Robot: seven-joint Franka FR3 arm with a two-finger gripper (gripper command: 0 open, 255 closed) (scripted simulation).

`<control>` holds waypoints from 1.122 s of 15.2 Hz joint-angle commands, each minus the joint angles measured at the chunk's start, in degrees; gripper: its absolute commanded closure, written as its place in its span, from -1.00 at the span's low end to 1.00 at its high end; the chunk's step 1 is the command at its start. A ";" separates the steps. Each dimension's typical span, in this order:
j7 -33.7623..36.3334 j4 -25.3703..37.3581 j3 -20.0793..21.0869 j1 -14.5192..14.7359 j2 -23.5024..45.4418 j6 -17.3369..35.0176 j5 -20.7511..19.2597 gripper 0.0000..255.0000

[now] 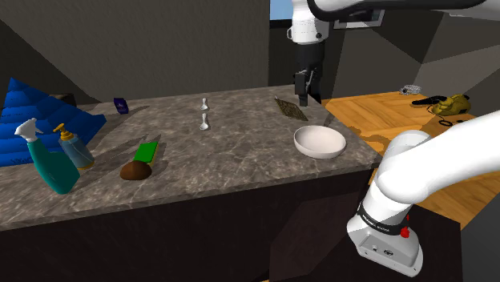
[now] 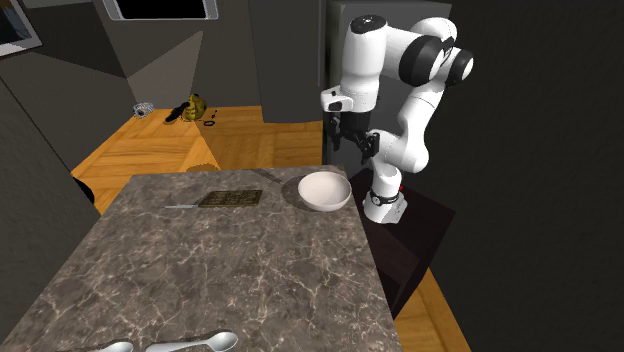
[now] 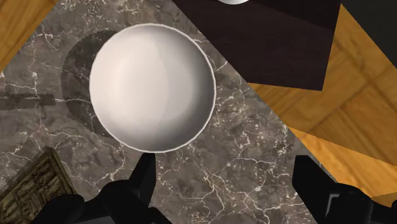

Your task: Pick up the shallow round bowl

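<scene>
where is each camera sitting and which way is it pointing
Shoulder view: beside and a little behind the arm, looking down across the stone counter at the bowl; shows the arm's lower links and the tool above the counter.
Second exterior view: at the counter's opposite end, facing back toward the robot; shows the arm upright on its dark stand.
Wrist view: on the hand, looking down at the bowl; shows two black fingers, apart.
All three share the bowl and counter.

Counter (image 1: 232, 152): grey marbled stone
Shoulder view's right: white bowl (image 1: 320, 142), dark patterned slab (image 1: 291, 109)
Shoulder view's left: spray bottle (image 1: 46, 160), green sponge (image 1: 147, 151)
</scene>
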 commanded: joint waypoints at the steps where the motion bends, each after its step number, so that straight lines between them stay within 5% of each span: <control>1: 0.00 0.00 0.00 0.00 0.00 0.00 0.00 -1.00; 13: -1.58 -26.61 -2.03 0.18 -7.44 18.18 -0.70 -1.00; 17: -1.35 -29.39 -1.99 0.19 -6.82 21.58 -0.72 -1.00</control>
